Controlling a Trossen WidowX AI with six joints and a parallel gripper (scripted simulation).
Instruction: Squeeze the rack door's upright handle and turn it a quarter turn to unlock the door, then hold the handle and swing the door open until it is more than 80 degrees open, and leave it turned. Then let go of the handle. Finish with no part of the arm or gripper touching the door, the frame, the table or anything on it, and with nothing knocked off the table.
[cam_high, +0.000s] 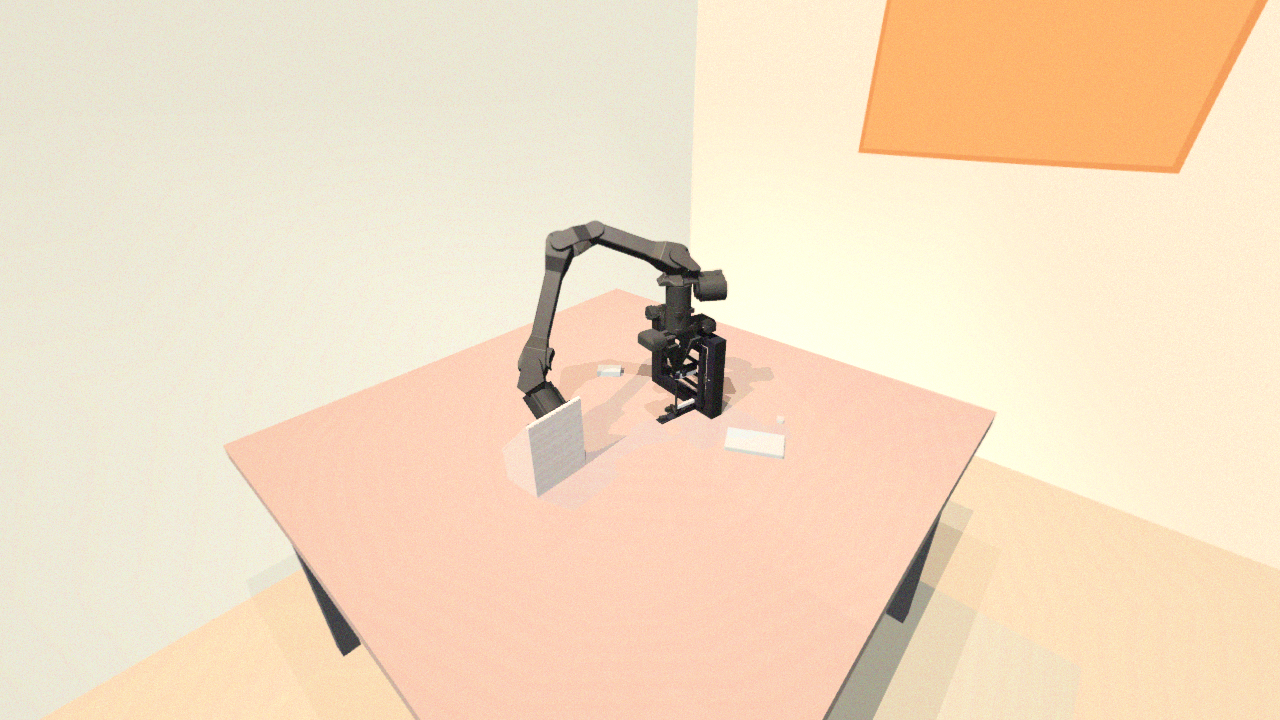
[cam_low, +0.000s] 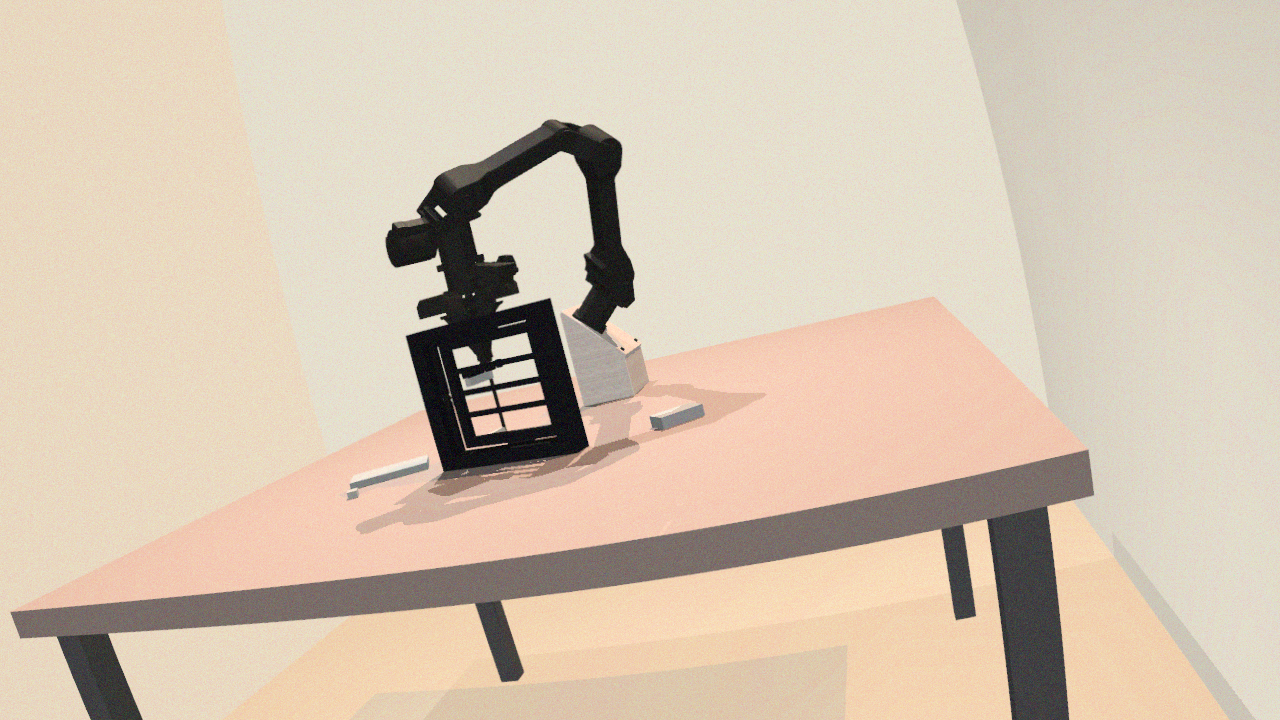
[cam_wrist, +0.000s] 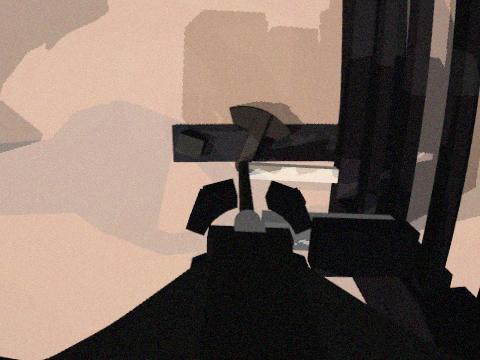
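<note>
Fingers of your end effector (cam_high: 677, 368) (cam_low: 483, 356) (cam_wrist: 249, 250) are closed around the rack door's upright handle (cam_wrist: 249, 221), and you have it pointing down from above. Just beyond the grip, your wrist view shows a thin dark rod (cam_low: 498, 407) (cam_wrist: 244, 187) running on toward a dark crossbar (cam_wrist: 215, 143) near the table. Right beside your end effector stands the rack frame (cam_high: 716, 380) (cam_low: 565, 385) (cam_wrist: 365, 105), upright on the table (cam_high: 671, 582) (cam_low: 805, 358); the barred door (cam_low: 458, 413) sits within its opening and is not swung wide. You cannot tell from these views exactly how far the handle is turned. Above your end effector, the dark arm (cam_high: 547, 300) (cam_low: 605, 210) arches up and over, then drops to its pale wedge-shaped base (cam_high: 559, 447) (cam_low: 601, 371), which stands well apart from the grip. Farther out on the table, a pale block (cam_high: 609, 370) (cam_low: 677, 416) lies to the left of your end effector, seen from the base. Over to its right, past the frame's near post, you have a flat pale slab (cam_high: 754, 442) (cam_low: 389, 471), with a tiny pale cube (cam_high: 779, 420) (cam_low: 351, 494) near it, apart from the slab.
</note>
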